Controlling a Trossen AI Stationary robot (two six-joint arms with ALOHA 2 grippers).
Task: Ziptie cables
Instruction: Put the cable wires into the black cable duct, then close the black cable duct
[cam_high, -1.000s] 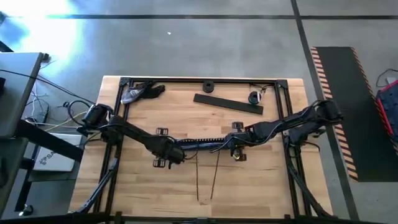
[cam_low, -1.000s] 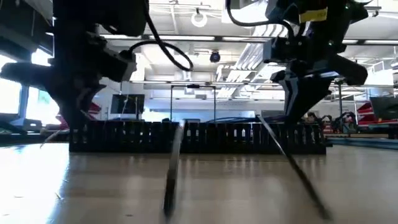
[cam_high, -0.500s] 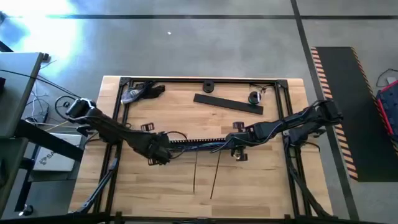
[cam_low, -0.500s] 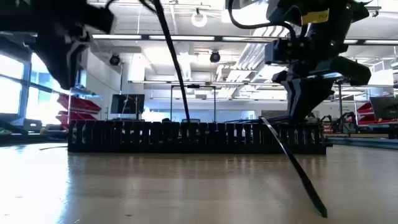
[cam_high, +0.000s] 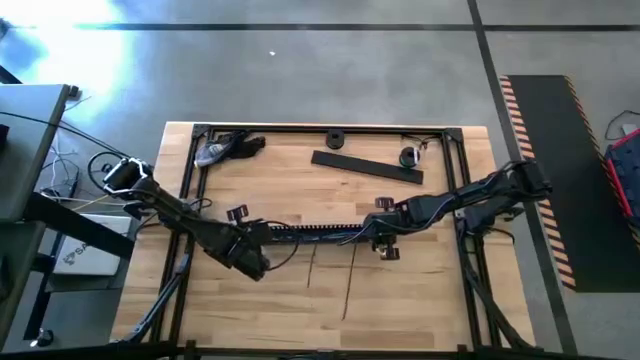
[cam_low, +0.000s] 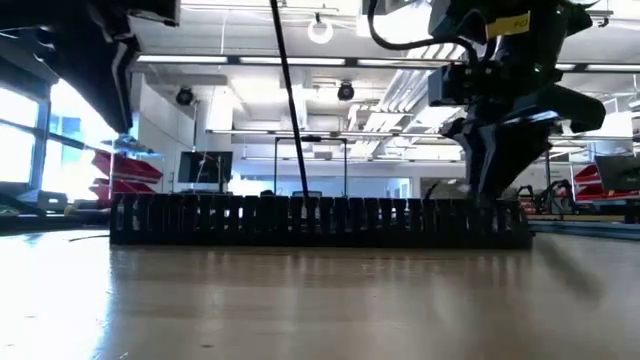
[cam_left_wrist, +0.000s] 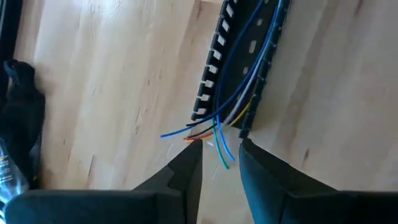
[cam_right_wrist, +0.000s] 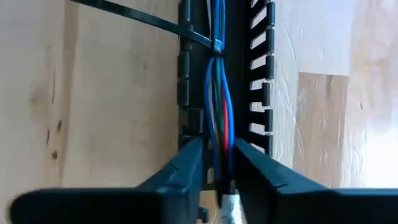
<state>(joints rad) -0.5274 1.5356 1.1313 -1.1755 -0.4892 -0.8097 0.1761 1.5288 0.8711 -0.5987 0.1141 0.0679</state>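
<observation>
Wooden table (cam_high: 420, 290) bearing slotted duct (cam_high: 315, 232) (cables (cam_left_wrist: 239, 93) inside)

A black flat bar (cam_high: 366, 167) and round black knob (cam_high: 335, 139) lie near the table's (cam_high: 420, 300) far edge.

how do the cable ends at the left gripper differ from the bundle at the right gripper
At the left gripper, the thin coloured cables fan out loose past the end of the black slotted plastic channel. At the right gripper, they run straight, cinched by a black zip tie, pinched between the fingers. Both stretches lie in that channel.

No readable text or labels.
</observation>
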